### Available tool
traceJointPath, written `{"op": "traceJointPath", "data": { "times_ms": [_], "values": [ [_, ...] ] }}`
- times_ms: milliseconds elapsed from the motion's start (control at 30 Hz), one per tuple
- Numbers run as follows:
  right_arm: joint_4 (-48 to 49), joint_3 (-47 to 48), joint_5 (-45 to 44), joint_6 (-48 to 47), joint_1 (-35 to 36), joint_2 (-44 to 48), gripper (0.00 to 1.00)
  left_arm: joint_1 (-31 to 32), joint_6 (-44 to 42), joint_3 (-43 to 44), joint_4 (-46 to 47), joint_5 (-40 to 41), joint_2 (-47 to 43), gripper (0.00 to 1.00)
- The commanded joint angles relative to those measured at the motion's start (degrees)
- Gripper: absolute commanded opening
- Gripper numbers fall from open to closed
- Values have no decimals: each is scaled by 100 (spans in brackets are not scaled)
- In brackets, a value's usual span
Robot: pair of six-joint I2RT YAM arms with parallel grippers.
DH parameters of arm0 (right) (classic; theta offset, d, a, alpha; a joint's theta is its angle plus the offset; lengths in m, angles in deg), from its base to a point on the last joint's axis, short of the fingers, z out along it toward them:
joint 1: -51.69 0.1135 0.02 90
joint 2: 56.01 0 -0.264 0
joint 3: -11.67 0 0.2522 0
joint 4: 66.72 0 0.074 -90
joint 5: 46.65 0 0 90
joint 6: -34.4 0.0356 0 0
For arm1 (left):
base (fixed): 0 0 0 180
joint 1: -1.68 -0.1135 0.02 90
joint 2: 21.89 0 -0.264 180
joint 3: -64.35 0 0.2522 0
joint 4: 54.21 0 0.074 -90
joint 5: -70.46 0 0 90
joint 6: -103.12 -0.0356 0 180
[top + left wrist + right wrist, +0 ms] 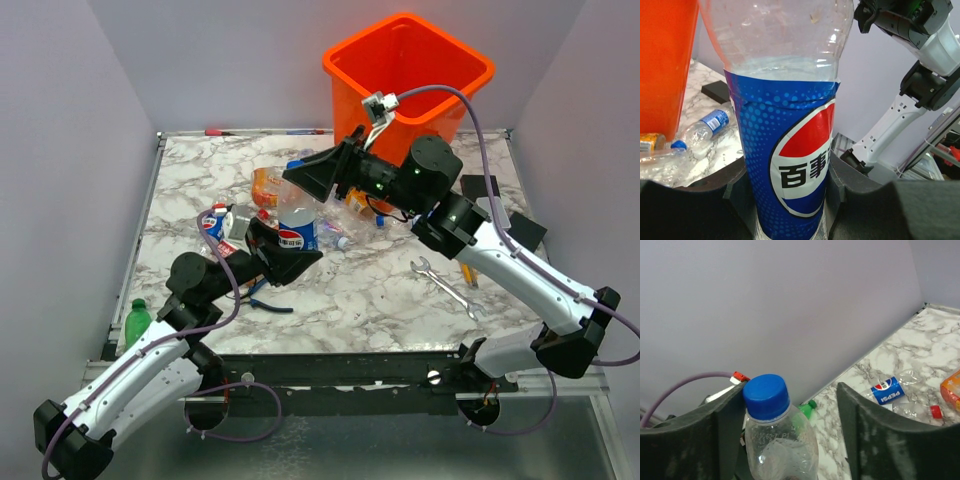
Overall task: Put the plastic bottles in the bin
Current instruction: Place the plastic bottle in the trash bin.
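**Pepsi bottle pinched upright on the left, right gripper spread over its cap**

The left gripper [288,252] pinches the Pepsi bottle [795,165] low on its blue label, a finger pressed to each side, and holds it upright over the bench [360,290], left of centre. In the left wrist view the bottle's top is cut off and its base is hidden between the fingers. Loose bottles [265,185] lie just behind it.

The right gripper [791,395] hangs over the bottle's neck with its fingers spread wide. The blue cap [766,395] stands between them, close against one finger and well clear of the other. Whether it touches that finger cannot be told. From above, this gripper covers the neck.

The bin [355,100] stands at the bench's far edge, right of centre, with its floor hidden behind its own front wall.
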Motion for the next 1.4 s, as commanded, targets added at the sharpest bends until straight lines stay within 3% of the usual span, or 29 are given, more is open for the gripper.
{"op": "traceJointPath", "data": {
  "times_ms": [0, 167, 233, 300, 367, 433, 467, 600, 700, 800, 900, 967, 1033, 1200, 1367],
  "values": [
    [-149, 178, 367, -16, 25, 6, 61, 32, -68, -9, 133, 18, -122, 24],
    [-650, 382, 721, -147, 26, -139, 59, 33, -131, 50, 55, 5, -84, 24],
    [-781, 385, 710, -199, 27, -139, 47, 27, -136, 61, 45, 7, -85, 24],
    [-934, 421, 720, -279, 25, -143, 25, 30, -131, 78, 10, 56, -74, 29],
    [-1095, 496, 691, -365, 25, -136, 2, 27, -110, 138, -182, 220, -80, 56],
    [-1344, 648, 510, -518, 25, -73, 0, 29, -203, 256, -535, 488, -121, 91],
    [-1509, 788, 340, -662, 25, -32, 0, 32, -284, 328, -764, 683, -164, 98],
    [-2458, 1751, -977, -1501, 25, 142, 0, 27, -912, 604, -1700, 1743, -527, 99],
    [-2493, 2273, -2840, -2086, 25, 375, 0, 34, -1532, 742, -2296, 2982, -734, 99],
    [-1311, 1782, -4541, -2827, 25, 874, 0, 30, -2034, 771, -2777, 4187, -846, 99],
    [386, 1247, -5566, -4214, 13, 1083, 0, 34, -2345, 660, -2947, 4940, -1003, 99],
    [1210, 1390, -6018, -5227, -70, 846, 0, 34, -2306, 483, -2940, 5194, -1168, 99],
    [1809, 1681, -6175, -5996, -369, 468, 0, 31, -2200, 286, -2901, 5243, -1326, 99],
    [899, 2889, -5486, -4447, -1955, -509, 0, 29, -1777, -208, -2887, 5226, -1757, 99],
    [1786, 3241, -5389, -4839, -2563, -1516, 0, 31, -1522, -616, -2956, 5308, -2305, 99]
  ]
}}
